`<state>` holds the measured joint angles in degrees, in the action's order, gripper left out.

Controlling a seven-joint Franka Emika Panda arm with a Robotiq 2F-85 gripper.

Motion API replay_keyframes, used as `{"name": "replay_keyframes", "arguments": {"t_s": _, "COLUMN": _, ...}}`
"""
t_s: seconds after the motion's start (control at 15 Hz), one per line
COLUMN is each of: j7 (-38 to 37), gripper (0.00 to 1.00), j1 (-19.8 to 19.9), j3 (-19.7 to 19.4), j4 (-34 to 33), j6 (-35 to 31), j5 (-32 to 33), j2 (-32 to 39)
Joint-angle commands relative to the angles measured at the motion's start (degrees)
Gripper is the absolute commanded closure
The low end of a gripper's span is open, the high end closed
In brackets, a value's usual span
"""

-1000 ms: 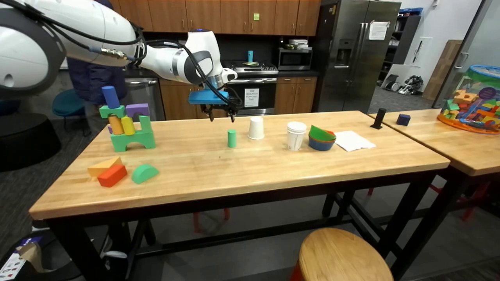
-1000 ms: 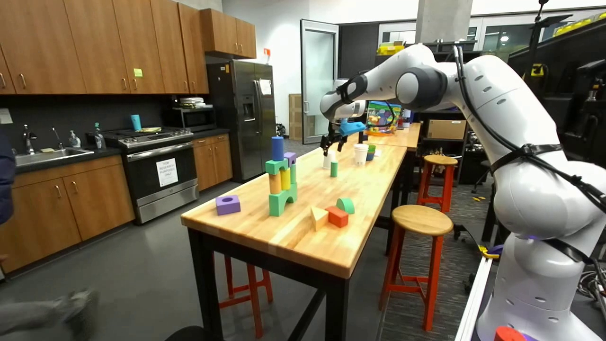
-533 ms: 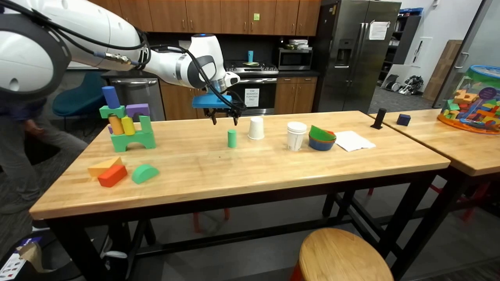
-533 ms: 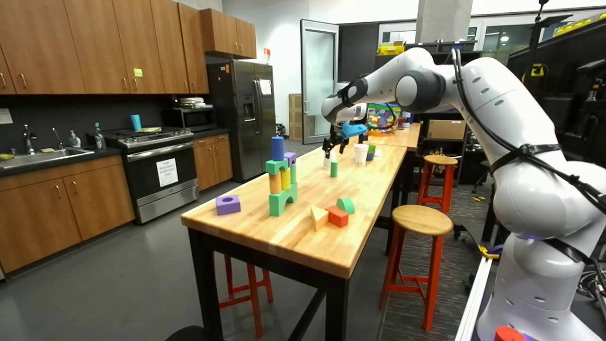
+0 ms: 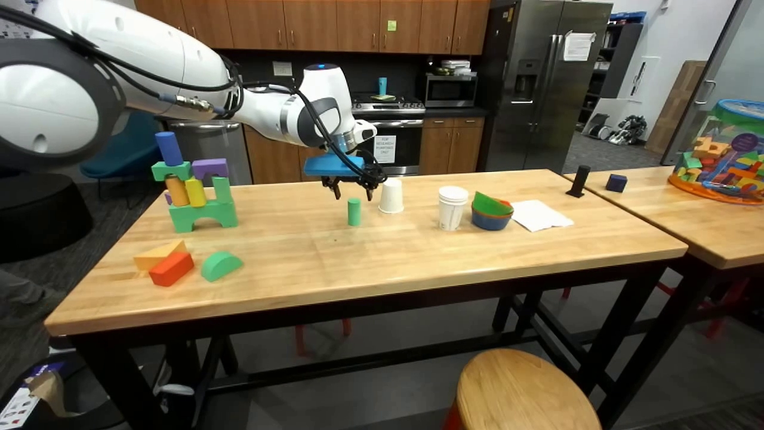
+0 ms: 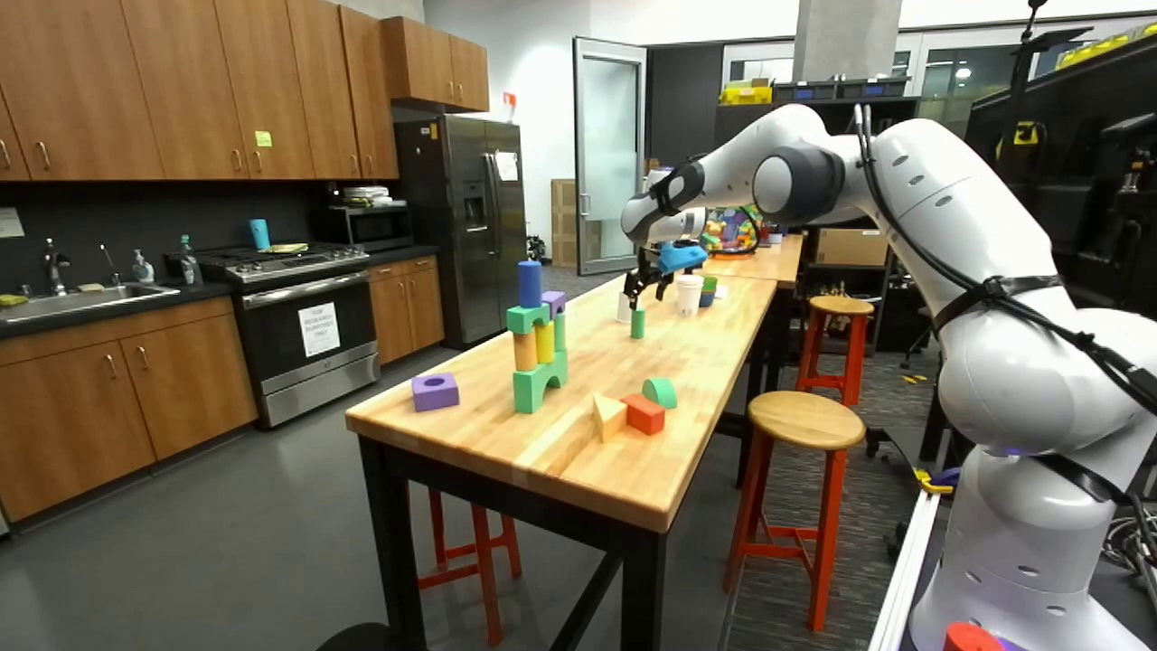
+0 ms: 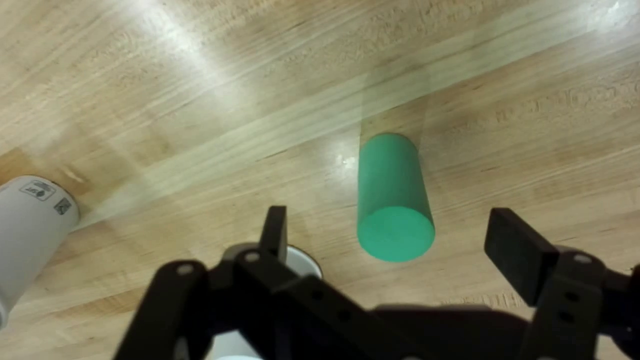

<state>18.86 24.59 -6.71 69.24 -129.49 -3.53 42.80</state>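
Observation:
A green cylinder (image 5: 354,212) stands upright on the wooden table and shows in both exterior views (image 6: 638,325). My gripper (image 5: 353,196) is open and empty, pointing down just above it; it also shows in an exterior view (image 6: 645,296). In the wrist view the cylinder (image 7: 394,200) lies between the open fingers of the gripper (image 7: 387,220), with a gap on either side. An upside-down white cup (image 5: 391,196) stands beside the cylinder; in the wrist view the left finger partly hides the cup (image 7: 303,262). A stack of white cups (image 5: 451,210) stands further along (image 7: 35,225).
Nested coloured bowls (image 5: 491,221) and a white napkin (image 5: 540,215) lie past the cups. A block tower (image 5: 206,214), a red block (image 5: 172,269), a yellow triangle (image 5: 156,255), a green half-round (image 5: 221,266) and a purple block (image 6: 436,391) are at the near end.
My gripper has moved down and sideways, closer to the green cylinder and the upside-down cup. It has stayed open. A person in the background has walked mostly out of view.

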Motion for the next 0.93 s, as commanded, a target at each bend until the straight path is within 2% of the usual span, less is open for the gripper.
{"name": "replay_keyframes", "arguments": {"t_s": 0.0, "j7": 0.06, "gripper": 0.00, "j1": -0.37, "j3": -0.07, "j4": -0.95, "j6": -0.97, "j5": 0.39, "j2": 0.70}}
{"name": "replay_keyframes", "arguments": {"t_s": 0.87, "j7": -0.70, "gripper": 0.00, "j1": -2.21, "j3": -0.15, "j4": 0.68, "j6": -4.92, "j5": 0.63, "j2": 0.93}}
